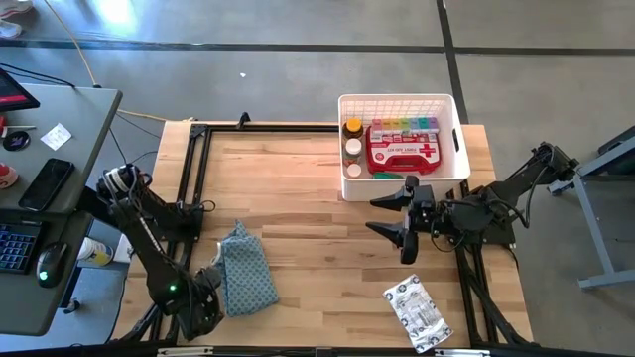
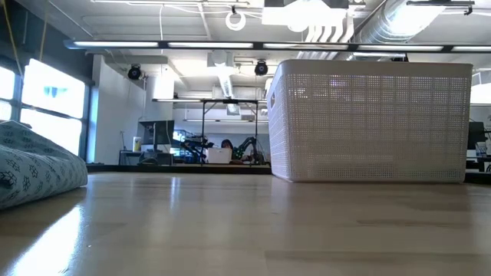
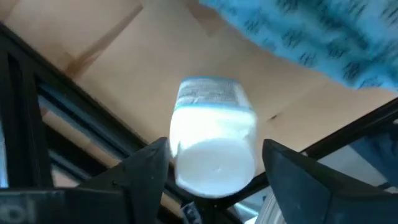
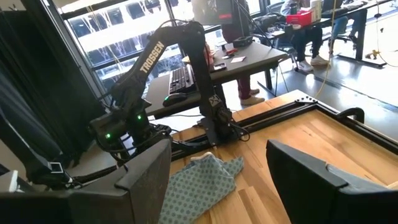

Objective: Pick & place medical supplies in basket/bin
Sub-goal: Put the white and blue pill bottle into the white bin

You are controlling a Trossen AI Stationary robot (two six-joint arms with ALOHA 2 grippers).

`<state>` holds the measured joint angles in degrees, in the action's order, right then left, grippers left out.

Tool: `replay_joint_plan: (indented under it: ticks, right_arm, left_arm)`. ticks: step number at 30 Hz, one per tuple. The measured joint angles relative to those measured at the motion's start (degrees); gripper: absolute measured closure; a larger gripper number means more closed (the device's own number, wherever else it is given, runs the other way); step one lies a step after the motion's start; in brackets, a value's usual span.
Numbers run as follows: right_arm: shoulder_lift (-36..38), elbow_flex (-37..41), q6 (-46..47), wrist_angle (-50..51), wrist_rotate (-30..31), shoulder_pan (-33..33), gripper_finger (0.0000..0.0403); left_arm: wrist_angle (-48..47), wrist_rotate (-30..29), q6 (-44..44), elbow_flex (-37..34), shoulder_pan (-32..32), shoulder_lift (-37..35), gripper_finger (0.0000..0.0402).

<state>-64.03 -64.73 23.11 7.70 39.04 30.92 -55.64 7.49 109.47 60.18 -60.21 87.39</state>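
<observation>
My left gripper [image 1: 203, 302] is low at the table's near-left corner, beside the blue-grey cloth [image 1: 243, 270]. In its wrist view a white pill bottle [image 3: 214, 146] lies between the open fingers, cap end toward the camera. My right gripper [image 1: 395, 213] hovers open just in front of the white bin [image 1: 456, 149] and touches nothing. The bin holds the red first-aid case [image 1: 402, 154], the rainbow pill organizer [image 1: 402, 126], an amber bottle [image 1: 351, 127] and a green tube [image 1: 387, 176]. A silver-white packet [image 1: 417, 312] lies flat on the table near the near-right edge. My left gripper has the white pill bottle between its two fingers, which lie across it. One finger [image 3: 152, 165] sits against the bottle's side [image 3: 175, 149] near the cap end. A sliver of table shows between the other finger [image 3: 283, 168] and the bottle. Whether the bottle is gripped, I cannot tell.
Black frame rails [image 1: 193, 169] run along the table's left and far edges. A desk with keyboard, mouse and phone [image 1: 45, 183] stands left of the table. The bin's lattice wall [image 2: 368, 123] rises on the right in the low view; bare wood lies between cloth and bin.
</observation>
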Motion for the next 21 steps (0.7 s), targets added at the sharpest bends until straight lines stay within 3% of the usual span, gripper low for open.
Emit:
replay_joint_plan:
  ticks: [9,21]
  right_arm:
    - [-0.02,0.0,0.0,0.22,-0.01,0.0,0.0148]
    - [-0.02,0.0,-0.02,0.26,-0.01,0.0,0.0149]
  left_arm:
    - [0.1,0.91,-0.09,0.02,0.01,0.0,0.0171]
    - [0.12,3.89,-2.18,0.17,2.33,-0.03,0.0183]
